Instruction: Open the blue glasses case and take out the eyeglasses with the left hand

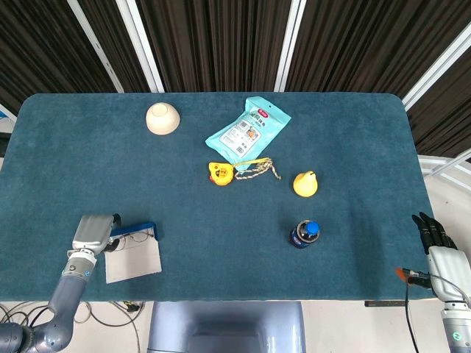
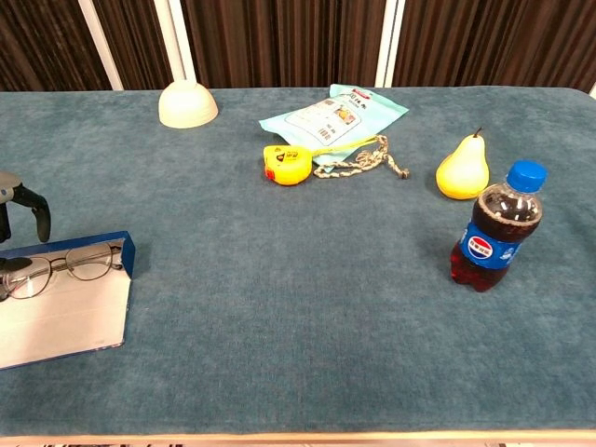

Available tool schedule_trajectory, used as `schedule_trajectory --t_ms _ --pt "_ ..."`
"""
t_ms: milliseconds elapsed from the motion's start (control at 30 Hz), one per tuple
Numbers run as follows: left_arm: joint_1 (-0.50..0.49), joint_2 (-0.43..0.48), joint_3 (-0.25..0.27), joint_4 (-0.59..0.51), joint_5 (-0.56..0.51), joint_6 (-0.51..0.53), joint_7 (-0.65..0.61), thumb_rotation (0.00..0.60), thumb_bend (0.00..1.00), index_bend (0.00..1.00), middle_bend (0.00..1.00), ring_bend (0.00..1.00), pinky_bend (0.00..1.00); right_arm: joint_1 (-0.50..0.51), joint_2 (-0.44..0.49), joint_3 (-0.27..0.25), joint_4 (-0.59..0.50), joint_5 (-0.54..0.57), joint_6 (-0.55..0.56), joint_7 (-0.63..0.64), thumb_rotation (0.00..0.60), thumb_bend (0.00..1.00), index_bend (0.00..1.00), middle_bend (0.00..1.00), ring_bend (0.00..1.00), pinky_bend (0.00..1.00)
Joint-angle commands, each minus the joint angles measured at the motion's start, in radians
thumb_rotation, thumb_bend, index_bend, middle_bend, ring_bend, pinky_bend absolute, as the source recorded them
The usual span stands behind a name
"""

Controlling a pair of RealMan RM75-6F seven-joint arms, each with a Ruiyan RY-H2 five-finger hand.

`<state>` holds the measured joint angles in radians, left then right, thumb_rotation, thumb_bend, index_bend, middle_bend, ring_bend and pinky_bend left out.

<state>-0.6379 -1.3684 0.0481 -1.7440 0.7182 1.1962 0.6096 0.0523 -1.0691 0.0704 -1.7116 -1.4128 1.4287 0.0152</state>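
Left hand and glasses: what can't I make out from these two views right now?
- Left hand, head view: its own back covers the fingers; contact with the glasses is hidden.
- Chest view: the left edge cuts off that hand, a finger and the thumb showing, plus part of the case.
- Right hand: at the table's edge, head view only; too small to judge its fingers.
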Motion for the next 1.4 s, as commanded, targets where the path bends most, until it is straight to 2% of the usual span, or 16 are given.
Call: schedule_trajectory --t_ms 33,500,800,1400 --pt "0.004 -0.006 -0.012 0.004 -0.003 -0.001 -0.001 0.600 0.30 0.41 1.00 0.93 1.00 0.000 0.000 0.000 0.000 0.000 0.000 0.000 0.600 0.19 0.00 0.00 0.00 0.21" --pt "0.013 -0.032 -0.047 0.027 -0.047 -0.027 0.020 0.600 0.34 0.45 1.00 0.93 1.00 0.000 0.000 0.000 -0.001 0.001 -0.001 0.000 0.600 0.19 0.00 0.00 0.00 0.21" --pt "0.019 -0.034 -0.058 0.029 -0.043 -0.034 0.022 0.600 0.46 0.50 1.00 0.93 1.00 0.000 0.000 -0.001 -0.001 0.001 -0.001 0.000 0.600 0.19 0.00 0.00 0.00 0.21" --pt "0.007 -0.065 -0.100 0.086 -0.041 -0.051 0.036 0.600 0.48 0.54 1.00 0.94 1.00 0.000 0.000 0.000 -0.001 0.004 -0.002 -0.001 0.600 0.19 0.00 0.00 0.00 0.21"
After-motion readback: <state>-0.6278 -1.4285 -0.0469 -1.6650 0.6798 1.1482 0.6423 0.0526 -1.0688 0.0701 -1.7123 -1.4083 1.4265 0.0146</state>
